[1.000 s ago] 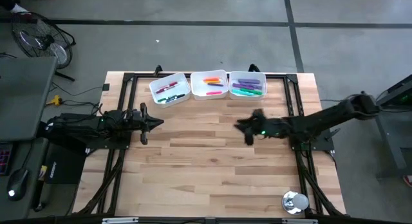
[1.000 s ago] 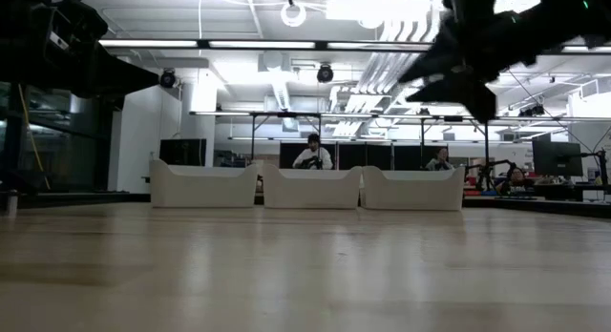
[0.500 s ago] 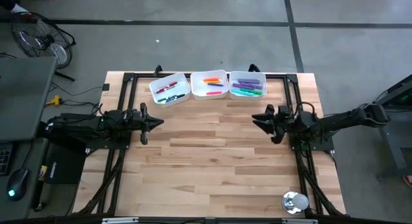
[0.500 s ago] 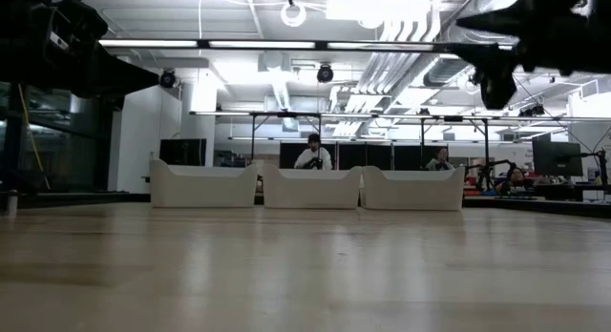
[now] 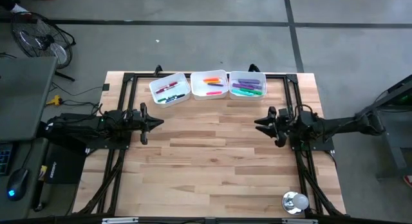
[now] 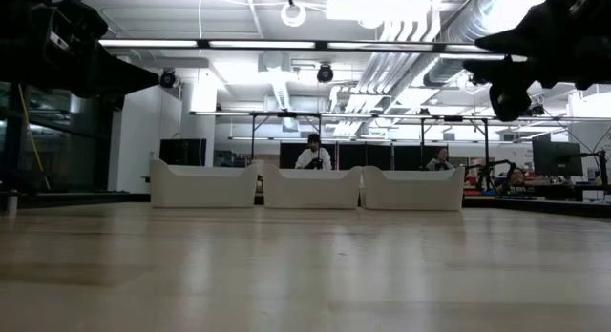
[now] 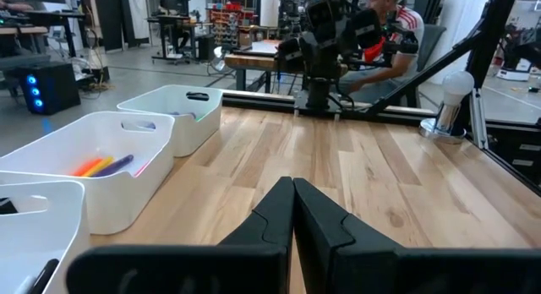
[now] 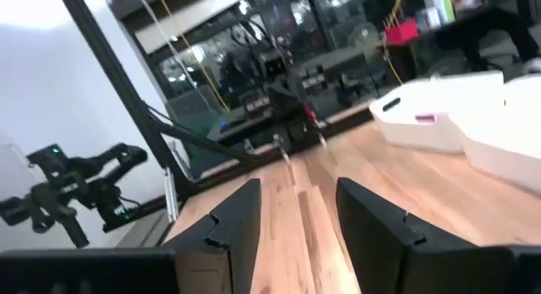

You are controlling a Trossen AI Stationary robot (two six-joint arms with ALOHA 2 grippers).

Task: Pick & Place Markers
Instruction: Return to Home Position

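On my overhead feed the left end effector (image 5: 158,122) sits over the left side of the worktop (image 5: 212,166). Its wrist camera shows its two fingers (image 7: 270,214) pressed together with nothing between them. The right end effector (image 5: 259,123) hovers above the right side, pointing toward the centre. Its fingers (image 8: 237,218) stand parted by a clear gap, gripping nothing and touching nothing. The markers (image 5: 246,89) all lie in three white trays lined up along the far edge. I see red and green ones in the left tray (image 5: 156,89), orange, pink and yellow in the middle tray (image 5: 193,87), and purple, green and blue in the right tray (image 5: 230,85). Both end effectors are well apart from the trays.
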